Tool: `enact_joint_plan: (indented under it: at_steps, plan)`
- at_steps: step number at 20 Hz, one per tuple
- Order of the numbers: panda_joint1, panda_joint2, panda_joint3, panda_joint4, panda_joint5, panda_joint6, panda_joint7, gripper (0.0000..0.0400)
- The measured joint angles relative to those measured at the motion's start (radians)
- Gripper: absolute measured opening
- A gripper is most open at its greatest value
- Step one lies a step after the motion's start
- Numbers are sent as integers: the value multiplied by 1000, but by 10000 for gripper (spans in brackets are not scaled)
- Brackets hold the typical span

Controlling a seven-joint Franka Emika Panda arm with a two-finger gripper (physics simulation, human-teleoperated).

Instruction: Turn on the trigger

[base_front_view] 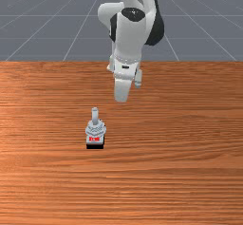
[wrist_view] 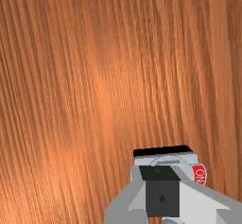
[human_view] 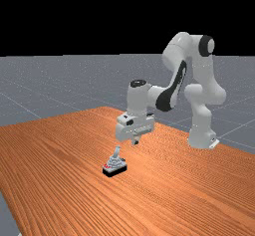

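In the far view, a gripper [human_view: 135, 141] hangs above and to the far view's right of a toggle switch [human_view: 115, 165], which rests on the wooden table [human_view: 64, 150], its lever [human_view: 117, 151] raised. The arm [human_view: 139, 98] reaches in from the switch's far view's right; a red mark on the switch is too small to read.

In the front view, the switch sits to the front view's left of the hand and nearer the camera; the hand's white casing hides the gripper's tips, and the red lettering is blurred.

In the wrist view, the gripper [wrist_view: 162, 197] covers much of the switch, leaving its black edge and a red "ON" label [wrist_view: 199, 175] visible. Whether the gripper stands wide or narrow cannot be told.
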Motion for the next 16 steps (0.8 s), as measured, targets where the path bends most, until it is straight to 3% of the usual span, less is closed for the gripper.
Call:
enact_joint_plan:
  at_steps: [2, 6, 10, 16]
  plan:
    - [2, -11, -2, -26, -7, 46, 10, 0]
    - [3, 3, -4, -10, -1, 23, 24, 0]
    - [-21, 14, -47, 6, 32, 6, 121, 0]
    - [-97, 24, -69, 9, 7, 40, -80, 0]
